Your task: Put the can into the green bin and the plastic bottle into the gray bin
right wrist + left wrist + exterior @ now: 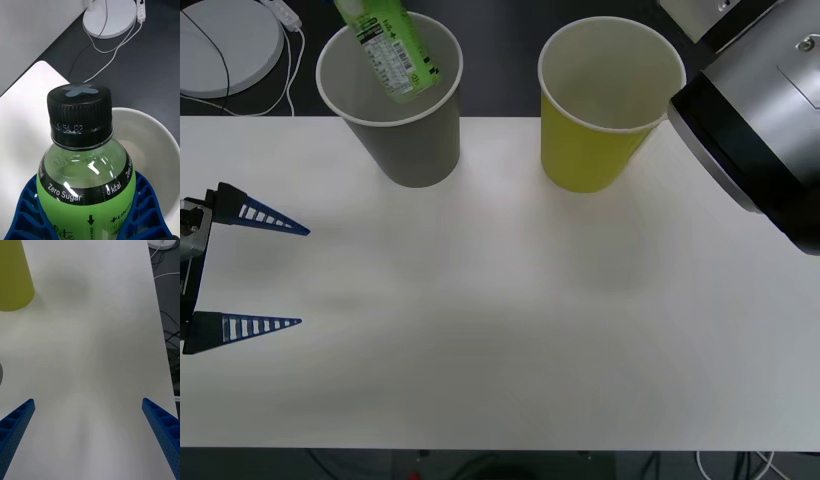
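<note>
Left gripper [245,273] idle at table edge, fingers spread. Plastic bottle [388,45], clamped in right gripper [88,221], tilts over gray bin [395,100]. Risk: released off-centre, it could tip the cup. Green bin [605,110] stands beside.

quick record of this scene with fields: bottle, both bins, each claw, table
plastic bottle: tilted, lower end above the gray bin's mouth, black cap on
gray bin: upright at the table's far edge
green bin: upright beside the gray bin, no can seen inside
right claw: shut on the plastic bottle, above the gray bin
left claw: open, well above the table's left side, holding nothing
table: white
</note>
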`<state>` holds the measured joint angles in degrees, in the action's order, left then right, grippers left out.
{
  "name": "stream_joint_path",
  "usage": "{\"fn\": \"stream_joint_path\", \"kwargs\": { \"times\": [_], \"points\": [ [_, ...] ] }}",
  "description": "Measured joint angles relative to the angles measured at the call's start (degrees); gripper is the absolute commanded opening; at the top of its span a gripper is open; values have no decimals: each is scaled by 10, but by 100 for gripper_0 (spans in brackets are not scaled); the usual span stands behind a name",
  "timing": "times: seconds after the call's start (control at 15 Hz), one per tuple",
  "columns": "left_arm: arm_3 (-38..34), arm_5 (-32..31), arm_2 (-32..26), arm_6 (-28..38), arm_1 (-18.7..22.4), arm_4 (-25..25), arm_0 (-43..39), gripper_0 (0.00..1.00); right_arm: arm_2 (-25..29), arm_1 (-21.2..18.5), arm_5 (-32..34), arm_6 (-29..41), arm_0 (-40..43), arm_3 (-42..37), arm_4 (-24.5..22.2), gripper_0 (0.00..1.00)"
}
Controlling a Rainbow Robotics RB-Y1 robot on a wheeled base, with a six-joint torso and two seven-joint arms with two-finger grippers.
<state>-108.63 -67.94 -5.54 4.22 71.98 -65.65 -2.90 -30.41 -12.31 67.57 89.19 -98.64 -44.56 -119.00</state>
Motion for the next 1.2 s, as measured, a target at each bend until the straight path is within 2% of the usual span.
{"fn": "stream_joint_path", "kwargs": {
  "times": [0.33,0.53,1.0,1.07,1.13,1.2],
  "points": [
    [0,0,0,0,0,0,0,100,-1,21,-48,0,-13,42,-9,0],
    [0,0,0,0,0,0,0,100,-28,24,-78,0,-14,44,-19,0],
    [0,0,0,0,0,0,0,100,-40,28,-83,-1,-14,43,-28,0],
    [0,0,0,0,0,0,0,100,-41,28,-83,-1,-14,44,-28,20],
    [0,0,0,0,0,0,0,100,-41,28,-83,-1,-14,43,-28,81],
    [0,0,0,0,0,0,0,100,-42,27,-83,-1,-14,43,-28,100]
  ]
}}
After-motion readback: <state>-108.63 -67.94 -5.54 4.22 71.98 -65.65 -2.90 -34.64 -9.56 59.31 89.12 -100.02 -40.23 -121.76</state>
